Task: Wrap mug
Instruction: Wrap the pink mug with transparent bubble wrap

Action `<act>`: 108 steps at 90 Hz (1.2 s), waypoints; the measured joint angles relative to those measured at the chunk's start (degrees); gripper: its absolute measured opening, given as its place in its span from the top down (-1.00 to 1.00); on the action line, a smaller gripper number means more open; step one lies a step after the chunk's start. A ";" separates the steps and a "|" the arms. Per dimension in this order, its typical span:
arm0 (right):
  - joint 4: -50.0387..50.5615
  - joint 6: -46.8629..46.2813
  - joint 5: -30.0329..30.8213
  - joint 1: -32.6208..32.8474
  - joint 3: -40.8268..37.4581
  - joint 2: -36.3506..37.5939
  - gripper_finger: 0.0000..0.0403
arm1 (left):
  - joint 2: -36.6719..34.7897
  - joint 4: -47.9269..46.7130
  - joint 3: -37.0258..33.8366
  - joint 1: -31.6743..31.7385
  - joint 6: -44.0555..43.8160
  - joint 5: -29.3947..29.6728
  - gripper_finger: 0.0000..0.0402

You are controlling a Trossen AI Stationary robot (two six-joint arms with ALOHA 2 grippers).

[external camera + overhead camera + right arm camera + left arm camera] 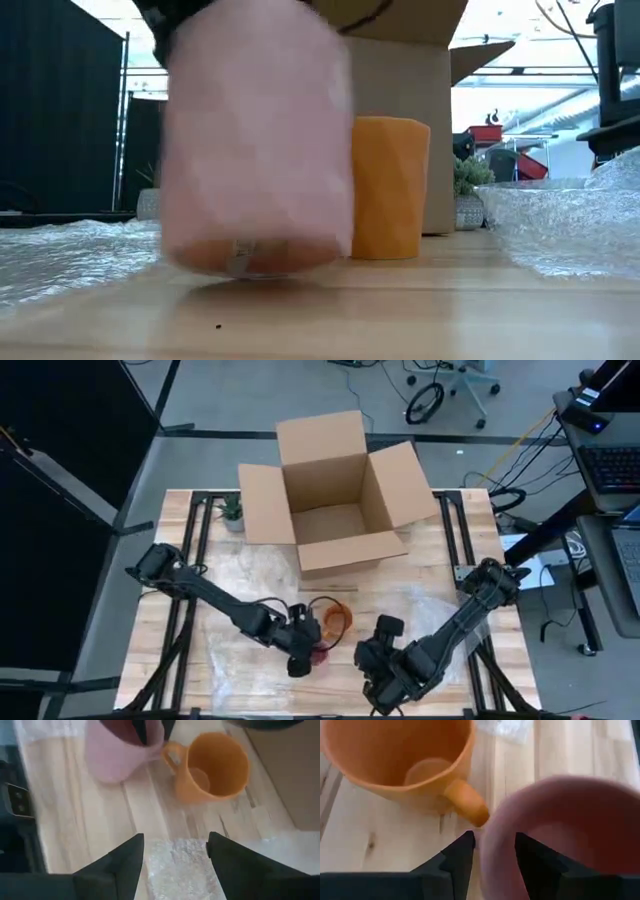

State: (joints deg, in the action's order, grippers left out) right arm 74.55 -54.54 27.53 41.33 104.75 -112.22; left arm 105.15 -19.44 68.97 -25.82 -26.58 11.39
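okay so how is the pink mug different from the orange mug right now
The pink mug is gripped at its rim by the left gripper; the orange mug stands free on the table. In the low view the pink mug sits closer to the camera and blurred, the orange mug behind it. Colour differs: pink versus orange. Both are upright, open-topped and still unwrapped.

Pink mug (117,750), seemingly upright, beside upright orange mug (215,767) on bare wood.

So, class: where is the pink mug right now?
In the high view the pink mug sits at the table's near middle, gripped at its rim by the left claw, just beside the orange mug.
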 joint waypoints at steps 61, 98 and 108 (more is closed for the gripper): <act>-4.34 -1.92 2.70 0.52 -9.79 0.00 -0.02 | -3.58 -1.62 -0.30 -0.01 0.67 -1.95 1.00; -6.11 -1.97 5.06 0.51 -9.79 0.00 -0.02 | -17.24 -22.90 -0.28 -2.16 -3.05 4.78 1.00; -13.22 -0.65 7.58 0.48 -11.19 0.04 -0.02 | -21.35 -34.36 -0.30 -3.30 -6.27 8.05 1.00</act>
State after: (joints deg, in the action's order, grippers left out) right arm 61.33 -55.19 35.11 41.81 93.56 -112.18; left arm 83.80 -53.80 68.67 -29.12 -32.84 19.44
